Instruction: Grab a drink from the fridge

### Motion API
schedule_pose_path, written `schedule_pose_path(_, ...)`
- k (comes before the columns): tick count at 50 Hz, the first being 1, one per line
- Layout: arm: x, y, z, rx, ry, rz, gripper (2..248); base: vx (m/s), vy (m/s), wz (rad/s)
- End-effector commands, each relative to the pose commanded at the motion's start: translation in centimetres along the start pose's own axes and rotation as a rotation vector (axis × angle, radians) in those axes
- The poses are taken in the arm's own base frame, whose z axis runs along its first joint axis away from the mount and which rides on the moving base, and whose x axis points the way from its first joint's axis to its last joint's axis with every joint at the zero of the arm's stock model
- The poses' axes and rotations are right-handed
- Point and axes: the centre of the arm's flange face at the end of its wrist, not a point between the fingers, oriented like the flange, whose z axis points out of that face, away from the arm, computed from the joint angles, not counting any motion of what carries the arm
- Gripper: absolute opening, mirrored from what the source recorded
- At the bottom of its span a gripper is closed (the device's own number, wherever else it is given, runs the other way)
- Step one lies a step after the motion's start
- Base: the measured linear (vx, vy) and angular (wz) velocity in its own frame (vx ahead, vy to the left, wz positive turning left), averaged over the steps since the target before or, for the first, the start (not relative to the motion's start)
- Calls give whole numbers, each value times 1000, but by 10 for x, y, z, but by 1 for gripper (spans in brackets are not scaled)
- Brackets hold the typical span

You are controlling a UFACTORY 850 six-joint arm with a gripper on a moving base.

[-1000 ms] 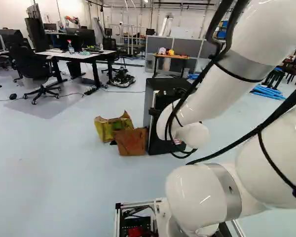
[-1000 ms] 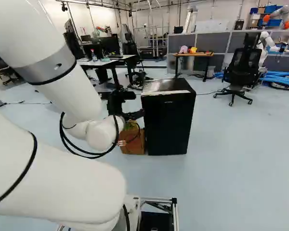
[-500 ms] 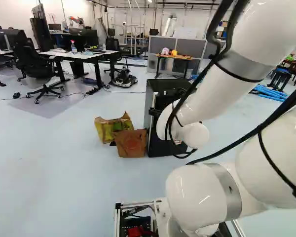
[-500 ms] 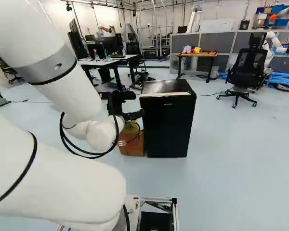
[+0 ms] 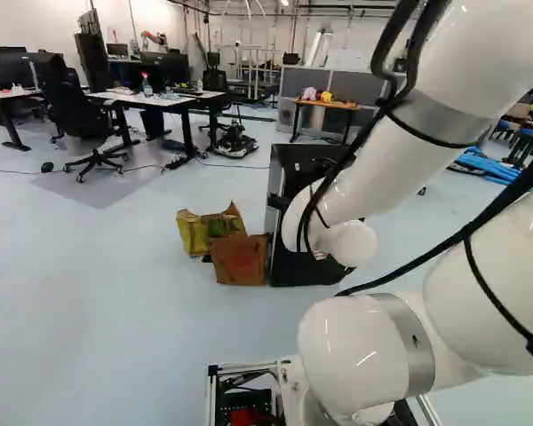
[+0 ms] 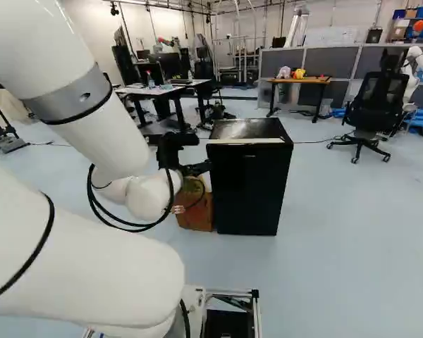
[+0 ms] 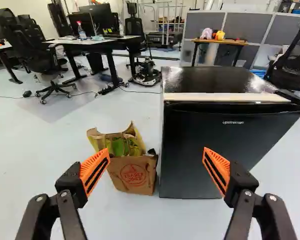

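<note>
Across the smooth, pale blue floor (image 7: 40,165), the white jointed arm (image 6: 70,260) extends, with a glossy black, box-shaped fridge (image 7: 205,145) ahead, door closed. Just beside it stands a brown paper bag (image 7: 134,176), a crumpled yellow-and-brown bag (image 7: 121,144) behind. The black tool (image 6: 197,169) has its orange-padded fingers (image 7: 96,169) spread wide, apart from the fridge.

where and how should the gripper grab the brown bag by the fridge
I'd pinch the brown bag by its upper front edge, coming from the front and above. That edge looks thin enough for the open gripper; the fridge crowds one side and the yellow bag the back.
</note>
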Motion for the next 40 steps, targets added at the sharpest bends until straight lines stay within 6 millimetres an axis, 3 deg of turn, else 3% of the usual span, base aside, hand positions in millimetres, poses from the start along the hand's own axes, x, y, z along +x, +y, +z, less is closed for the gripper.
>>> schedule_pose_path(40,0,0,0,0,0,0,247,45,-54,9)
